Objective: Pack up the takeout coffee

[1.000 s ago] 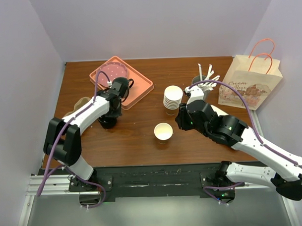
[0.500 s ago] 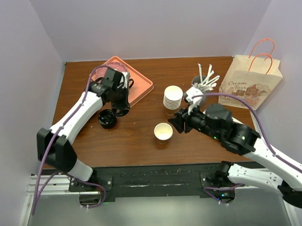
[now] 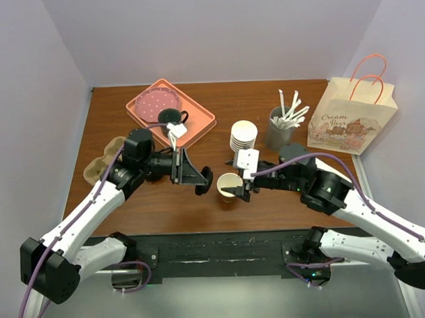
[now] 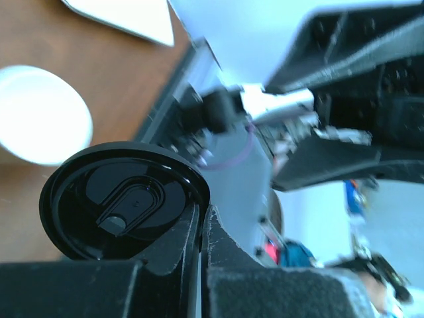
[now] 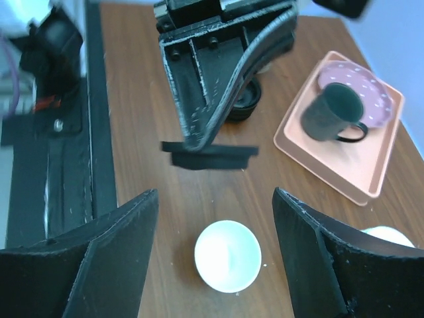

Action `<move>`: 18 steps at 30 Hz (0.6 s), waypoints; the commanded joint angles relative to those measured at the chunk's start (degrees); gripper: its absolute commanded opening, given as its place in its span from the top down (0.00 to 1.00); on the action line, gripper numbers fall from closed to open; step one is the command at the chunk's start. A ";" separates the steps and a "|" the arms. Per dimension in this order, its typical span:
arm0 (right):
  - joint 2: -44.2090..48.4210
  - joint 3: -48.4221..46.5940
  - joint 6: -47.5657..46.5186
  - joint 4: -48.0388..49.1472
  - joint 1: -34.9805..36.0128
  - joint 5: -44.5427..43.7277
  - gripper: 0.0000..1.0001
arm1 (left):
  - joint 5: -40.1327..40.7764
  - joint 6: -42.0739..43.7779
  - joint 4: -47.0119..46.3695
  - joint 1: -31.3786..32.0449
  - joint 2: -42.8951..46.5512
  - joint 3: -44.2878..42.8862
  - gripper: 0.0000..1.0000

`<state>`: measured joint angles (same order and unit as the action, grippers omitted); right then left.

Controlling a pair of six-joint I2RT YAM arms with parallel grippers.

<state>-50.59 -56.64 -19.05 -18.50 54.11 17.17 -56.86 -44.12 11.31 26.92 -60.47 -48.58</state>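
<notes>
The takeout coffee cup (image 3: pixel 227 181) stands upright and uncovered near the table's middle, kraft outside and white inside (image 5: pixel 227 256). My left gripper (image 3: pixel 198 179) is shut on the rim of a round black sip lid (image 3: pixel 205 180), held on edge just left of the cup. In the left wrist view the lid (image 4: pixel 126 199) is pinched between the fingers (image 4: pixel 232 245), with the cup (image 4: pixel 40 122) beyond it. My right gripper (image 3: pixel 236 187) hovers over the cup from the right, open, its fingers (image 5: pixel 112 245) on either side of the cup and apart from it.
A stack of white cups (image 3: pixel 243 135) and a grey holder of straws (image 3: pixel 280 132) stand behind the cup. A paper bag (image 3: pixel 352 116) is at the back right. A salmon tray (image 3: pixel 197 124) holds a pink plate (image 3: pixel 158 101) and a dark mug (image 3: pixel 170 117). A cardboard carrier (image 3: pixel 101 163) lies far left.
My left arm swung from the tray towards the middle, carrying the black lid up beside the cup. My right gripper moved left over the cup and opened wider.
</notes>
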 commanded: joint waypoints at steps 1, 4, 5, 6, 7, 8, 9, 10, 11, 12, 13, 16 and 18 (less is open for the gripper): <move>-2.58 -7.41 -11.95 -4.51 0.30 8.14 0.26 | -8.70 -2.47 -3.32 2.69 1.85 1.29 1.00; -5.74 -10.49 -17.66 -11.89 0.21 10.51 0.26 | -9.32 -0.54 -1.21 3.93 1.84 1.03 1.00; -6.18 -11.03 -18.56 -14.69 0.21 11.04 0.26 | -9.32 -0.01 0.54 4.11 1.67 0.85 1.00; -6.45 -11.29 -19.44 -15.76 0.21 11.48 0.26 | -9.49 0.69 1.16 4.28 1.58 0.59 1.00; -6.89 -11.47 -21.01 -16.65 0.21 12.96 0.26 | -10.02 0.79 1.34 5.07 1.49 0.15 1.00; -7.07 -11.39 -21.46 -17.09 0.30 13.85 0.26 | -10.11 0.79 1.52 5.51 1.41 -0.02 1.00; -6.98 -11.12 -21.82 -16.92 0.30 14.81 0.26 | -10.20 0.96 1.70 5.95 1.32 -0.37 1.00; -7.24 -10.51 -22.95 -16.74 0.30 16.04 0.27 | -10.55 0.88 1.78 6.48 1.23 -0.81 1.00; -7.42 -10.33 -23.40 -16.31 0.30 17.01 0.27 | -10.73 0.88 1.96 6.66 1.14 -0.99 1.00; -7.42 -9.90 -23.84 -16.13 0.30 17.19 0.28 | -10.90 1.05 1.96 6.74 1.14 -1.25 1.00; -7.59 -9.37 -24.97 -16.04 0.21 17.20 0.28 | -11.34 0.96 1.96 6.83 0.97 -1.60 1.00; -8.56 -8.49 -26.39 -16.22 0.30 17.90 0.29 | -11.61 0.44 1.61 7.36 0.18 -2.40 1.00; -8.91 -8.13 -26.74 -15.51 0.38 19.30 0.30 | -11.78 -0.09 1.26 7.62 -0.44 -2.84 1.00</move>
<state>-58.89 -65.63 -42.24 -33.91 54.11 32.40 -64.62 -42.41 11.64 33.82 -60.23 -48.18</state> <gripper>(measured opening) 0.709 0.050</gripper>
